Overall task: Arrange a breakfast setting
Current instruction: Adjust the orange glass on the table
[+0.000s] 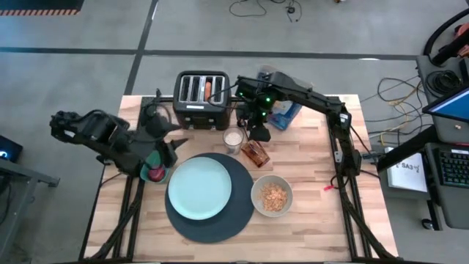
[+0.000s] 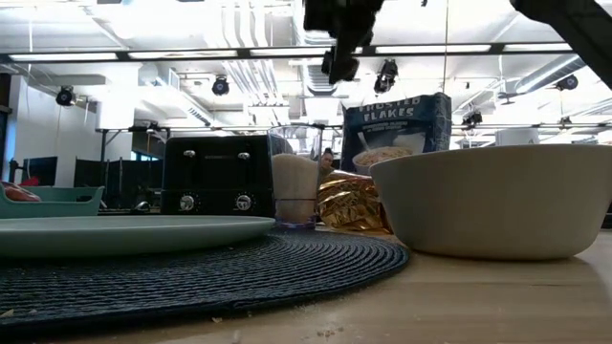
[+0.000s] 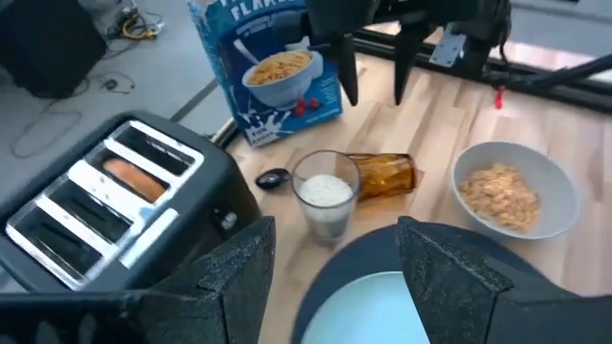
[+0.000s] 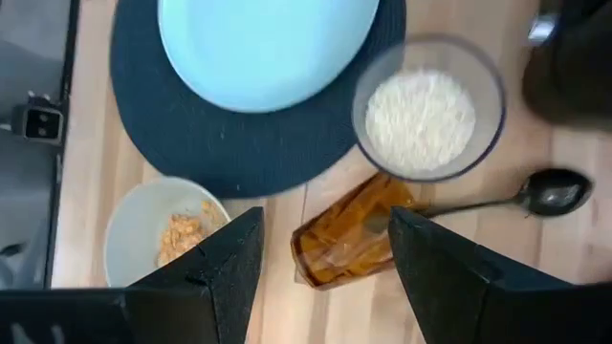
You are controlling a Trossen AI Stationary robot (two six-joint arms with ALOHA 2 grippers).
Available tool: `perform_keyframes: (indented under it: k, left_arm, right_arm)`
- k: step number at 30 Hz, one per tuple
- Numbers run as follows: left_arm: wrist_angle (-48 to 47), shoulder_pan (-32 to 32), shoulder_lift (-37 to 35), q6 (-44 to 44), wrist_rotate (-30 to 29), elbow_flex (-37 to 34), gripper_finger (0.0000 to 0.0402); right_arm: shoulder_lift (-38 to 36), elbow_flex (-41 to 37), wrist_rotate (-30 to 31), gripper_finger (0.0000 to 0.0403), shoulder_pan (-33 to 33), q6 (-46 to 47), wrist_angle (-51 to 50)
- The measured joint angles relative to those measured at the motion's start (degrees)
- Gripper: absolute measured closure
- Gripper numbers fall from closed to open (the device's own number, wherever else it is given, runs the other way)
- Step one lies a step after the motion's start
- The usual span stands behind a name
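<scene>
The amber ribbed glass [image 1: 255, 153] lies on its side on the wooden tabletop [image 1: 308, 213], between the clear tumbler of white grains [image 1: 233, 139] and the cream bowl of cereal flakes [image 1: 272, 196], its long axis slanting from the tumbler toward the bowl. Directly above it the right end effector [image 4: 325, 250] hangs empty, fingers half open. The left end effector [image 3: 335, 250] hovers over the small teal dish [image 1: 155, 173], fingers apart and empty.

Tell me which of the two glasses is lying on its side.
The amber glass, tipped over on the wood beside the upright clear glass holding something white.
</scene>
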Motion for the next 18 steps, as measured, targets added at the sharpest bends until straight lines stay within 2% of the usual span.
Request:
perform_keyframes:
  k: [8,12,18]
  left_arm:
    - [1.07,-6.51,-5.07,-10.17,-5.74,-7.44,0.0201]
    - [2.38,-6.76,-5.8,-10.36,-5.86,-8.6,0.0201]
    - [3.29,-6.76,-5.89,-9.21,-5.87,-9.49,0.0201]
  right_arm:
    - [-0.96,-13.96,2.85,0.0188,-1.59,-2.23,4.18]
    - [-1.09,-20.03,3.19,0.0188,-1.51,-2.53,10.01]
    - [-1.16,-26.36,7.57,0.0188,-1.54,-2.72,18.07]
